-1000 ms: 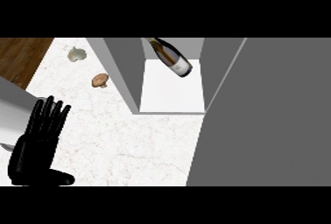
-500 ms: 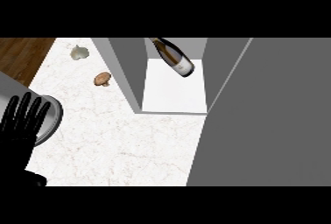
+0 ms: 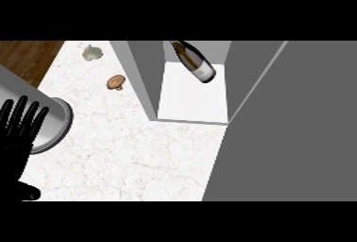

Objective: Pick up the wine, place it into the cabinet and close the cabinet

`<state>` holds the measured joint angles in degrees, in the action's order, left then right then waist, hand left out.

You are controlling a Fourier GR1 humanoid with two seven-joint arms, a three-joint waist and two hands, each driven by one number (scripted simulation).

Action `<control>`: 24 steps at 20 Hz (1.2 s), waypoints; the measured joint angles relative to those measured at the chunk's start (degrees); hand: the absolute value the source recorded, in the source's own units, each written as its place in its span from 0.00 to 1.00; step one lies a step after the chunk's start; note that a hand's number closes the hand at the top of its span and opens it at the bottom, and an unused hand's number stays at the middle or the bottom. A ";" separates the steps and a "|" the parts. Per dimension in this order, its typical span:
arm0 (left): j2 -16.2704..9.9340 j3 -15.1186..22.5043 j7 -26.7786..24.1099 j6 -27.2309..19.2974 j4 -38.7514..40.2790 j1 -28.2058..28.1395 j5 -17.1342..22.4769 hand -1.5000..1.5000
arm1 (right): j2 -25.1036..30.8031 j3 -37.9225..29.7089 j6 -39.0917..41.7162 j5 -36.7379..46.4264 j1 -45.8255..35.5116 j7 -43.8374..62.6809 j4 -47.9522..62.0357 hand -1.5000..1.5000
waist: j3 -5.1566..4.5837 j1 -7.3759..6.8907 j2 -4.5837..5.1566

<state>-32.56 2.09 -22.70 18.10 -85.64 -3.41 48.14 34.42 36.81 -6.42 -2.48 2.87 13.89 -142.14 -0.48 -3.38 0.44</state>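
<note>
The wine bottle (image 3: 194,61) is dark with a pale label and leans tilted inside the open cabinet, above its white floor (image 3: 191,99). The cabinet's grey left wall (image 3: 146,75) stands beside it. A large grey door panel (image 3: 293,123) fills the right of the view, its edge running along the cabinet's opening. My left hand (image 3: 17,137) shows at the left edge, open with fingers straight up, holding nothing and far from the bottle. My right hand shows nowhere.
A grey round-ended cylinder (image 3: 52,120) lies behind my left hand. A garlic bulb (image 3: 92,52) and a brown mushroom (image 3: 115,82) sit on the white marble counter (image 3: 132,156) left of the cabinet. Wooden floor (image 3: 24,56) shows past the counter's top-left edge.
My left hand has drifted left toward the view's edge and slightly up, staying open. The bottle and the door panel have not visibly moved.
</note>
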 measured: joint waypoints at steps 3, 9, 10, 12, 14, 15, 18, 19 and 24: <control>-0.47 -0.43 0.24 0.88 0.84 0.52 0.24 0.00 | -4.08 -0.37 -0.57 -1.02 -5.15 3.60 2.16 1.00 | -0.04 -0.36 0.06; -0.87 -1.05 0.98 1.60 1.38 1.04 0.69 0.00 | -17.71 3.43 -3.55 -2.82 -20.42 13.21 9.98 1.00 | 0.04 -0.49 -0.13; -0.81 -1.21 0.61 2.02 1.94 0.83 0.49 0.00 | -20.70 4.28 -4.46 -2.29 -23.47 14.85 12.05 1.00 | 0.06 -0.28 -0.19; -0.98 -1.74 0.68 2.47 2.55 0.72 0.68 0.00 | -25.85 4.44 -6.51 -2.09 -29.93 17.68 16.96 1.00 | 0.11 0.04 -0.25; -1.27 -2.54 0.72 3.16 3.14 0.57 1.11 0.00 | -29.08 4.09 -9.33 -2.64 -36.54 19.65 22.06 1.00 | 0.18 0.32 -0.30; -1.21 -2.78 0.28 3.71 3.78 0.34 0.79 0.00 | -30.20 3.18 -10.17 -3.42 -39.70 19.84 24.97 1.00 | 0.21 0.48 -0.29; -1.30 -3.77 0.98 3.57 3.98 0.52 0.98 0.00 | -32.34 -0.14 -11.78 -6.38 -48.09 19.84 33.02 1.00 | 0.31 1.07 -0.30; -0.79 -3.73 0.80 3.47 3.91 0.35 0.58 0.00 | -32.77 -0.86 -12.78 -7.47 -50.58 19.85 35.28 1.00 | 0.34 1.24 -0.31; -1.06 -5.63 1.97 4.61 4.52 0.60 0.89 0.00 | -33.92 -4.72 -14.10 -13.37 -57.79 15.37 46.66 1.00 | 0.40 1.79 -0.32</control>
<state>-33.62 -3.54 -20.74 22.71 -81.12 -2.81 49.03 0.49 32.09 -20.53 -15.85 -54.92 29.26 -95.48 -0.08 -1.58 0.12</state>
